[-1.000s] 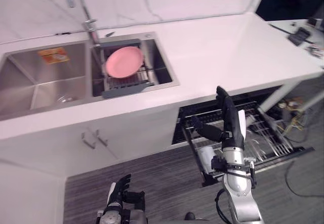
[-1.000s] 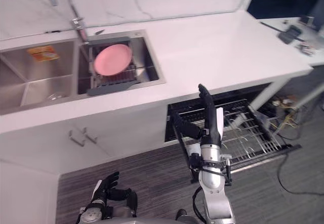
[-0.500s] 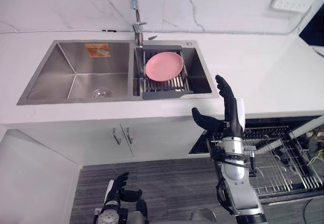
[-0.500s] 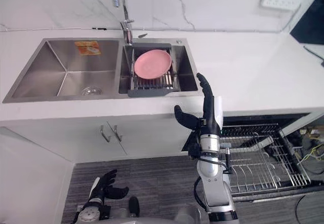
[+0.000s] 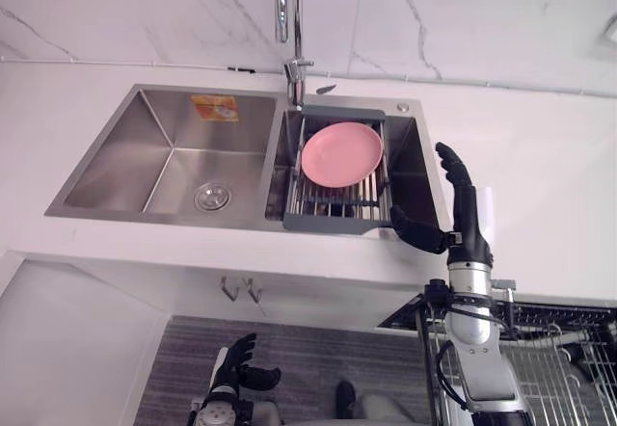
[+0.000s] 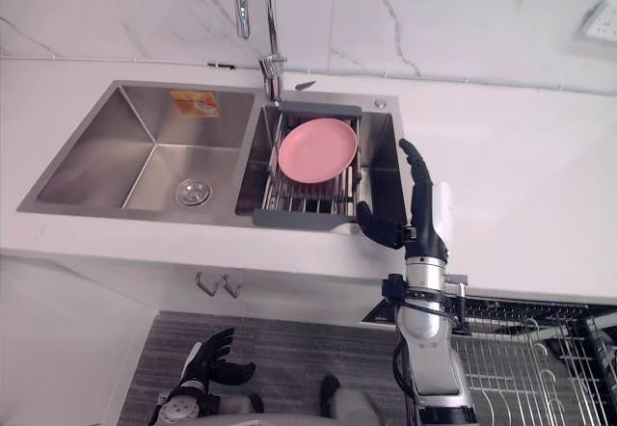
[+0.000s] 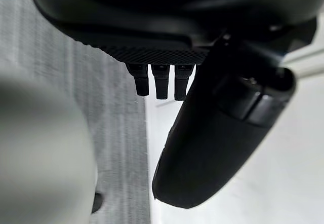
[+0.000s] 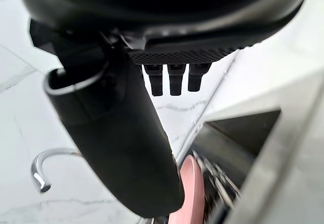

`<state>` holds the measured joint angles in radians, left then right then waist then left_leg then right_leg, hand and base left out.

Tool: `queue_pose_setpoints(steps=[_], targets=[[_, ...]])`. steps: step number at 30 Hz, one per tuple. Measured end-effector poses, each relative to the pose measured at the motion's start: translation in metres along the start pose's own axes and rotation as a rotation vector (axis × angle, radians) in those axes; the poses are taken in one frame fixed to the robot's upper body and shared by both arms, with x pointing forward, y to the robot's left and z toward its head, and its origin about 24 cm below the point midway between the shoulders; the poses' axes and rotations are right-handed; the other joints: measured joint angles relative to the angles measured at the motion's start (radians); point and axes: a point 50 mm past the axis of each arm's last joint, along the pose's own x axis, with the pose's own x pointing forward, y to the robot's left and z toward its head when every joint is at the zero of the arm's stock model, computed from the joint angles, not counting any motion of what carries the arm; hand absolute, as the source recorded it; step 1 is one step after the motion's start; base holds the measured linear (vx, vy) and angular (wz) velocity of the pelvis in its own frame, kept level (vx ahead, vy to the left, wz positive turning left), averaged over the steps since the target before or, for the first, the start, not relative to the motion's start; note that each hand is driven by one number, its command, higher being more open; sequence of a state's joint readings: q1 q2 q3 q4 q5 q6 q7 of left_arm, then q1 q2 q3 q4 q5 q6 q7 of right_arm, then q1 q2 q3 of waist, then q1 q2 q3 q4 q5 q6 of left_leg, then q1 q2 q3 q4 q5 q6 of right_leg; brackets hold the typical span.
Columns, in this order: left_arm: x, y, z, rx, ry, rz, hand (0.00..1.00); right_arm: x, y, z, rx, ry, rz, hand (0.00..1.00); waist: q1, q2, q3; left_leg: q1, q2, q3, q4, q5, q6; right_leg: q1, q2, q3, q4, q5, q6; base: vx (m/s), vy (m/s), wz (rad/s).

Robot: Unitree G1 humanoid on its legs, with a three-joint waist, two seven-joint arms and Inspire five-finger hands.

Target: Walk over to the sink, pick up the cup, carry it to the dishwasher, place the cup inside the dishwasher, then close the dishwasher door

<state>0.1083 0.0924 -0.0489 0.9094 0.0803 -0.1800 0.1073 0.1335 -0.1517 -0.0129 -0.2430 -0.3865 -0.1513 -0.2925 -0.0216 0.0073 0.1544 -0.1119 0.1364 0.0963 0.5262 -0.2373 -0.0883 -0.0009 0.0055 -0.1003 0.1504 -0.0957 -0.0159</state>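
My right hand is up at centre right, fingers straight, thumb wide, holding nothing, near the sink edge, by the dish rack with a pink plate. Left hand hangs bottom left, fingers loosely spread, empty. Can't tell where the cup is. Dishwasher rack is at lower right.

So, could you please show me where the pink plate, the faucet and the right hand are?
pink plate (image 5: 341, 153), left eye view, middle of its face.
faucet (image 5: 297, 67), left eye view, its lower base.
right hand (image 5: 469, 226), left eye view, its palm.
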Motion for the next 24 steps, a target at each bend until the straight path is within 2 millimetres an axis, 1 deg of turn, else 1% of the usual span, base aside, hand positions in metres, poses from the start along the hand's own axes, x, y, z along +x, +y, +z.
queue_pose_setpoints(steps=[1,2,3,4,5,6,8,10,13,17,18,19,24], targets=[[0.000,0.000,0.001,-0.005,-0.002,0.001,0.90,0.001,0.001,0.003,0.007,-0.017,0.002,0.90,0.007,-0.001,0.002,-0.010,-0.001,-0.004,0.006,-0.027,0.016,0.012,0.000,0.019,-0.001,0.000,0.000,0.09,0.038,-0.33],[0.000,-0.001,0.001,-0.005,-0.005,0.000,0.90,0.002,0.002,0.004,0.009,-0.023,0.003,0.90,0.009,0.000,0.002,-0.017,-0.005,-0.008,-0.012,-0.036,0.024,0.013,0.000,0.030,-0.001,0.000,0.000,0.12,0.087,-0.50],[0.001,-0.001,0.004,-0.008,-0.014,-0.001,0.90,0.004,0.002,0.005,0.008,-0.032,0.004,0.90,0.017,0.008,0.007,-0.025,-0.017,-0.032,-0.088,-0.027,0.030,0.013,0.000,0.049,0.000,-0.001,0.001,0.09,0.130,-0.52],[0.001,-0.003,0.005,-0.016,-0.018,-0.004,0.90,0.006,0.001,0.006,0.000,-0.041,0.006,0.90,0.025,0.024,0.016,-0.028,-0.019,-0.065,-0.181,0.056,0.056,0.011,0.016,0.073,0.001,-0.004,0.011,0.08,0.152,-0.59],[0.002,-0.002,0.006,-0.025,-0.019,0.003,0.90,0.005,0.003,0.004,0.005,-0.031,0.011,0.90,0.035,0.015,0.020,-0.014,-0.026,-0.063,-0.189,0.064,0.051,0.009,0.010,0.092,0.002,-0.010,0.021,0.10,0.161,-0.56],[0.003,0.001,0.007,-0.022,-0.020,0.012,0.90,0.005,0.005,0.003,0.004,-0.026,0.032,0.90,0.033,-0.003,0.023,0.006,-0.056,-0.060,-0.233,0.074,0.064,0.001,-0.009,0.117,-0.003,-0.014,0.036,0.08,0.109,-0.36],[0.003,0.001,0.006,-0.022,-0.019,0.011,0.90,0.005,0.005,0.002,0.002,-0.022,0.034,0.90,0.029,-0.002,0.025,0.012,-0.069,-0.054,-0.239,0.085,0.073,0.002,-0.022,0.128,-0.008,-0.011,0.042,0.06,0.090,-0.16],[0.003,0.004,0.005,-0.027,-0.013,0.022,0.90,0.004,0.007,-0.001,-0.002,-0.009,0.043,0.90,0.030,-0.002,0.025,0.036,-0.082,-0.044,-0.261,0.093,0.078,0.018,-0.034,0.142,-0.026,-0.004,0.054,0.06,0.094,-0.13],[0.003,0.006,0.004,-0.020,-0.008,0.030,0.90,0.004,0.008,-0.004,-0.005,-0.001,0.054,0.90,0.031,-0.003,0.023,0.063,-0.094,-0.028,-0.322,0.117,0.081,0.019,-0.046,0.153,-0.040,0.000,0.062,0.05,0.032,-0.11],[0.002,0.007,0.002,-0.014,0.001,0.038,0.90,0.000,0.011,-0.019,-0.033,0.061,0.092,0.90,0.026,-0.003,0.022,0.090,-0.100,-0.027,-0.386,0.147,0.078,0.018,-0.047,0.152,-0.046,0.003,0.064,0.04,-0.020,-0.01],[0.002,0.006,0.002,-0.012,0.002,0.037,0.90,0.000,0.011,-0.020,-0.035,0.067,0.094,0.90,0.025,-0.003,0.021,0.093,-0.101,-0.027,-0.391,0.150,0.078,0.018,-0.046,0.152,-0.047,0.003,0.064,0.00,0.000,0.00],[-0.003,0.005,-0.014,-0.011,0.057,0.035,0.90,-0.003,0.013,-0.026,-0.043,0.098,0.107,0.90,0.007,0.010,-0.053,0.108,-0.101,-0.060,-0.516,0.230,0.077,0.007,-0.038,0.156,-0.120,0.062,0.059,0.00,0.000,0.00],[-0.003,0.005,-0.014,-0.011,0.057,0.035,0.90,-0.003,0.013,-0.026,-0.043,0.099,0.107,0.90,0.007,0.010,-0.053,0.109,-0.100,-0.060,-0.517,0.230,0.077,0.007,-0.038,0.156,-0.120,0.062,0.059,0.00,0.000,0.00]])
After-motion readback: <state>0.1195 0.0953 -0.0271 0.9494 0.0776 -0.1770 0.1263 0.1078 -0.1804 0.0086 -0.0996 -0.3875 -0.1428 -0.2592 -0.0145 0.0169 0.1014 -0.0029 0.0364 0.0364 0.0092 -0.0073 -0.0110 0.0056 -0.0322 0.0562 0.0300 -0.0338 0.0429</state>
